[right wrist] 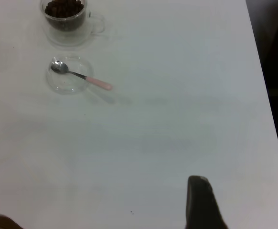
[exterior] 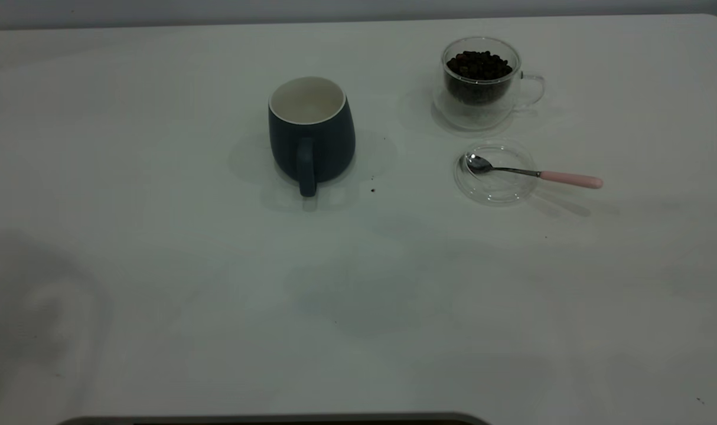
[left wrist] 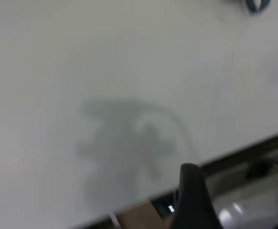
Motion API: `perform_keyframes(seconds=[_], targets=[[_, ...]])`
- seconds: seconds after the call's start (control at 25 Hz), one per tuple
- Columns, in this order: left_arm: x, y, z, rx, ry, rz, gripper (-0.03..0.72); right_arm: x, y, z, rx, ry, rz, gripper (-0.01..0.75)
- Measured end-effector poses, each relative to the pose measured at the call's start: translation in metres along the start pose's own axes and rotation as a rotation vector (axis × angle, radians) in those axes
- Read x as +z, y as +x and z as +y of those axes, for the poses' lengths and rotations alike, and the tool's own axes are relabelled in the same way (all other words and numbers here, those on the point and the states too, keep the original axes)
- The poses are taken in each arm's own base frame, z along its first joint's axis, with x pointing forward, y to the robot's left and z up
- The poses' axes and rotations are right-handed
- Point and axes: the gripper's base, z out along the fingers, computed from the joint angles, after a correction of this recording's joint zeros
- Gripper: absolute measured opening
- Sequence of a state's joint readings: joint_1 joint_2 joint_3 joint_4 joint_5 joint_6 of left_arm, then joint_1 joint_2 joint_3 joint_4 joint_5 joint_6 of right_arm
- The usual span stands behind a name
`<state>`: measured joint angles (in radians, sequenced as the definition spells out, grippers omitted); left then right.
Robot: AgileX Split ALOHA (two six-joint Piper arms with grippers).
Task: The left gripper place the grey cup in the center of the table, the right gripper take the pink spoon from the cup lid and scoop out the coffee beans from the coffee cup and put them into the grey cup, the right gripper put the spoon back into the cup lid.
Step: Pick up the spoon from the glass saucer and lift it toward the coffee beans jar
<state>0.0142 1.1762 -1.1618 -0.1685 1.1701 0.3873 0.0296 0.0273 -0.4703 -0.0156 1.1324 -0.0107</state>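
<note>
Pink spoon across cup lid, handle pointing right; left tool open, right part open.

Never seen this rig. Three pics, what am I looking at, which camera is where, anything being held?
It is a two-arm table robot. The wide picture comes from an outside camera; neither arm shows in it. The other two come from cameras on each arm's wrist, each showing only a dark fingertip at its edge: left gripper, right gripper. Nothing is held. On the table stand the grey cup, seemingly empty, and the coffee cup holding coffee beans. The pink spoon rests with its bowl in the cup lid, its handle sticking out past the rim.
</note>
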Motion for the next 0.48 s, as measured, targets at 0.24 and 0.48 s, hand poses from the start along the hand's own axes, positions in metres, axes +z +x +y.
perform_keyframes(seconds=[0.24,0.48], targets=[[0.04,0.074,-0.019,-0.162,0.029,0.167,0.565,0.0,0.0,0.0,0.0,0.0,0.0,0.465],[0.066,0.135,-0.035,-0.231,0.019,0.208,0.565,0.0,0.0,0.0,0.0,0.0,0.0,0.465]])
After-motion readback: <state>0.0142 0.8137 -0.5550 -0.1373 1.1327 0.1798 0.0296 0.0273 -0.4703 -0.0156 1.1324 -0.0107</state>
